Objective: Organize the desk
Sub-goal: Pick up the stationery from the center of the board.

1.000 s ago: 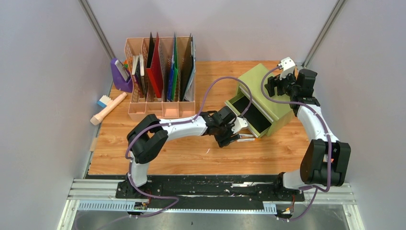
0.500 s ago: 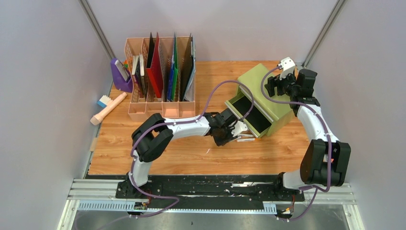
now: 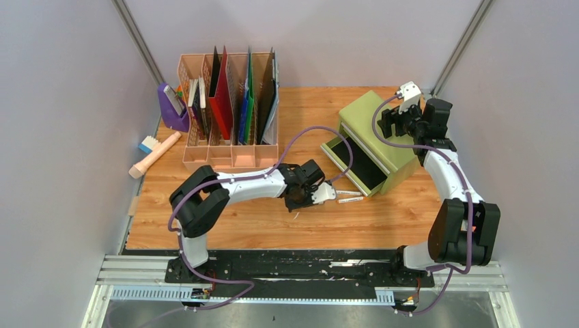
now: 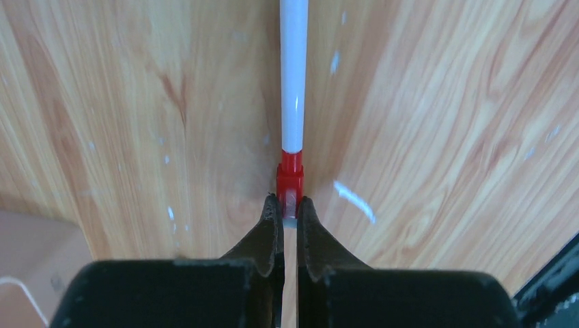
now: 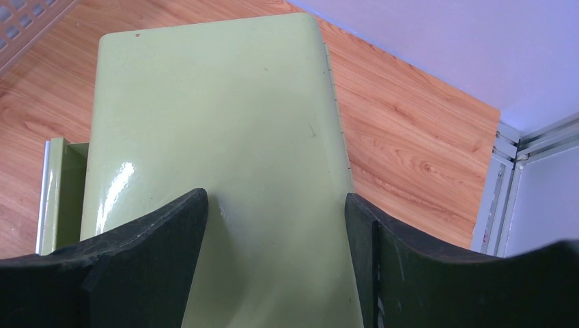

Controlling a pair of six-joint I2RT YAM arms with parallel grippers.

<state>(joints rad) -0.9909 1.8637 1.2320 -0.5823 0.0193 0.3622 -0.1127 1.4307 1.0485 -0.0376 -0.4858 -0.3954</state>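
Observation:
My left gripper is shut on the red end of a thin white pen. The pen points away from the jaws, low over the wooden desk, in front of the green drawer cabinet. The cabinet's drawer stands pulled out toward the pen. My right gripper hangs open over the cabinet's glossy green top, with nothing between its fingers.
A pink file organiser with upright folders stands at the back left, with a purple holder beside it. A brush with a tan handle lies at the left edge. A black rail runs along the front.
The left jaws have closed on the pen's red end. The left arm has drawn back leftward, away from the open drawer. The right arm has not moved.

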